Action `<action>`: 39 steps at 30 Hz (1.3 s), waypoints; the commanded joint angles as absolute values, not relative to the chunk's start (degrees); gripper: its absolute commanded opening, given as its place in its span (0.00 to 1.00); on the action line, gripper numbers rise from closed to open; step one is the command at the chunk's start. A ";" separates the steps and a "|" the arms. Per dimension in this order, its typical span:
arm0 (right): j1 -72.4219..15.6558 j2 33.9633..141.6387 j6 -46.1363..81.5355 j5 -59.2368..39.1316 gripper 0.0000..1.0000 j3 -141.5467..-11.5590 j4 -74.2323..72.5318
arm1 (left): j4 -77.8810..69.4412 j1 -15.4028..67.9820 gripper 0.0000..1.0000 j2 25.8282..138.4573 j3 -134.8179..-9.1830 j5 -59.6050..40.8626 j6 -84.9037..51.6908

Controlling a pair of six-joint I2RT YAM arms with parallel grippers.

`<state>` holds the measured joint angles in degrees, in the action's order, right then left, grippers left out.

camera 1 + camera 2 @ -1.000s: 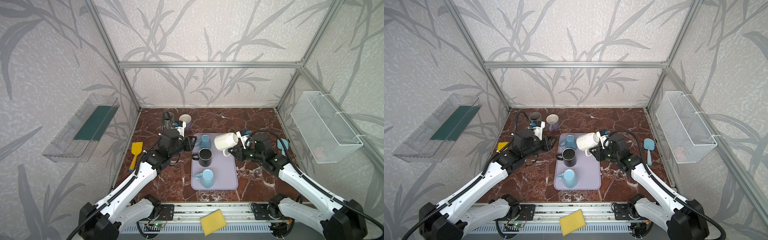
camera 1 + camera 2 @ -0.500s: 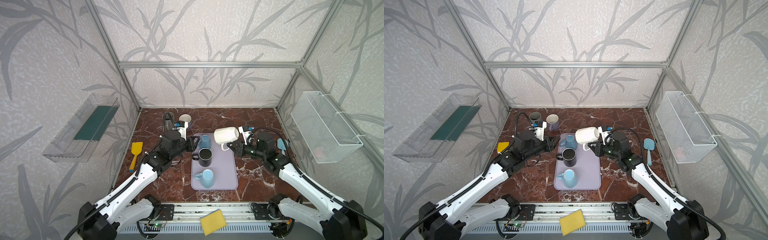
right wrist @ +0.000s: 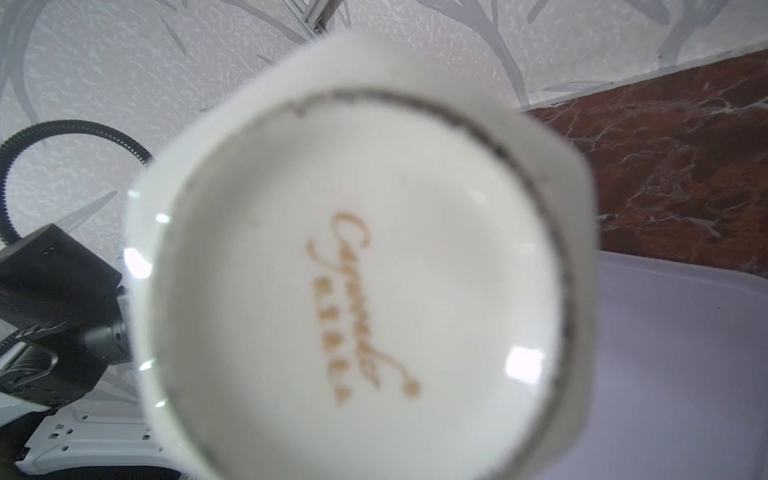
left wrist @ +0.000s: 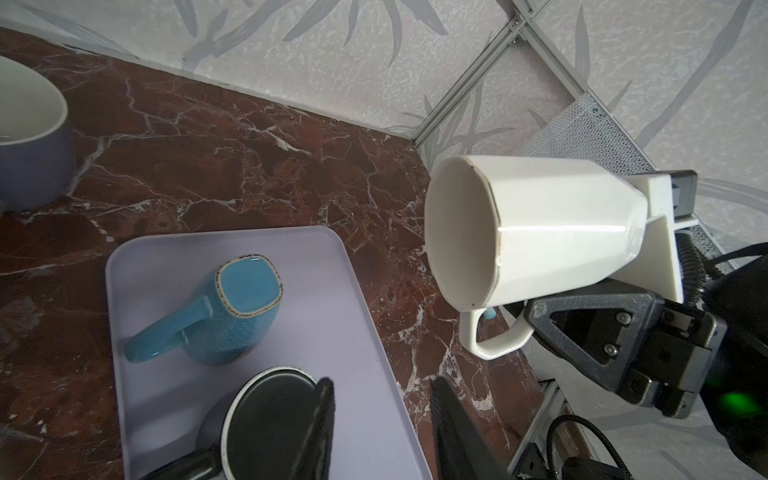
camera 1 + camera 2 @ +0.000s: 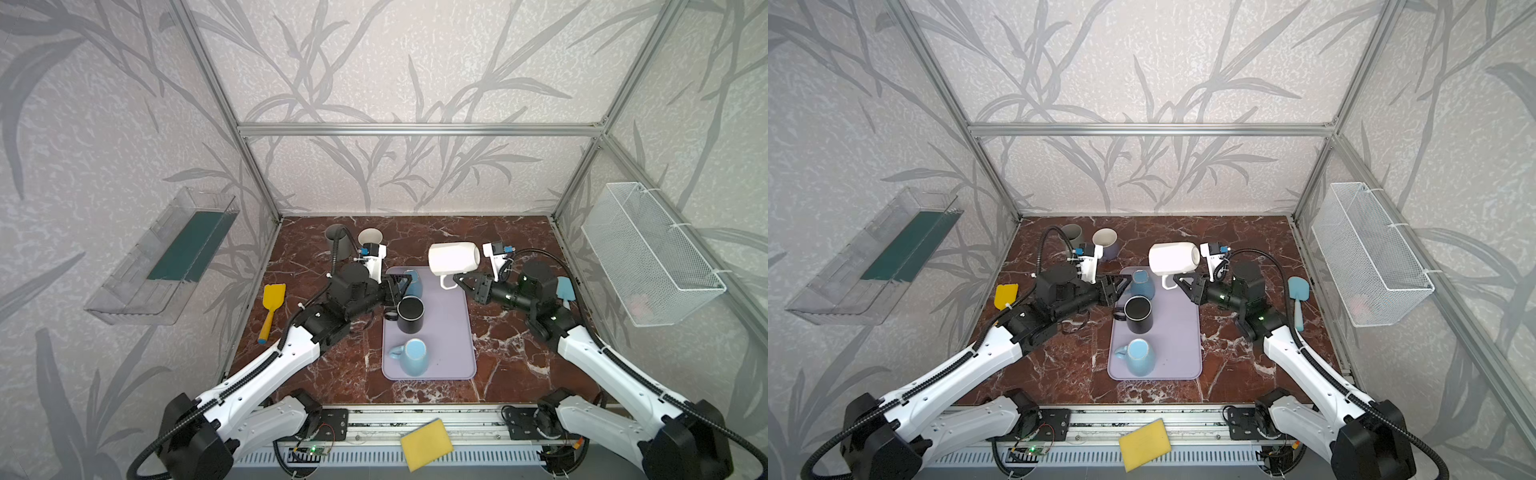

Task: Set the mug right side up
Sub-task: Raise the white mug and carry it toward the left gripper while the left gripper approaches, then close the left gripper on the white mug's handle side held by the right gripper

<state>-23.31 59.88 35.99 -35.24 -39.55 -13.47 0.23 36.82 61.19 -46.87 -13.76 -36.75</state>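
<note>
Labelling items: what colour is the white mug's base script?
Gold script on the mug; right wrist view.

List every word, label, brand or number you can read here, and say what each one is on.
Gold cursive mark on the underside of the white mug, right wrist view: seems to open with a "C", the rest too blurred to read.
Row of small gold characters next to it: too blurred to read.
Nothing else in any view bears legible writing.

The tray (image 5: pixel 451 332) lies bare on its right half under the raised white mug (image 5: pixel 454 257). Far blue mug (image 5: pixel 414 284), black mug (image 5: pixel 410 315) and near blue mug (image 5: pixel 414 357) block its left half.
</note>
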 commanded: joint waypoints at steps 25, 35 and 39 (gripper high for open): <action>-22.76 61.07 46.82 -47.06 0.00 -42.79 -38.91 | -22.42 38.19 0.43 64.55 -45.79 -33.90 -45.24; -22.76 61.65 50.81 -48.79 0.00 -43.07 -44.74 | -23.26 38.22 0.43 65.39 -46.62 -34.71 -45.70; -22.83 62.46 52.97 -49.61 0.00 -42.92 -47.83 | -24.95 38.16 0.43 65.90 -46.91 -35.77 -46.18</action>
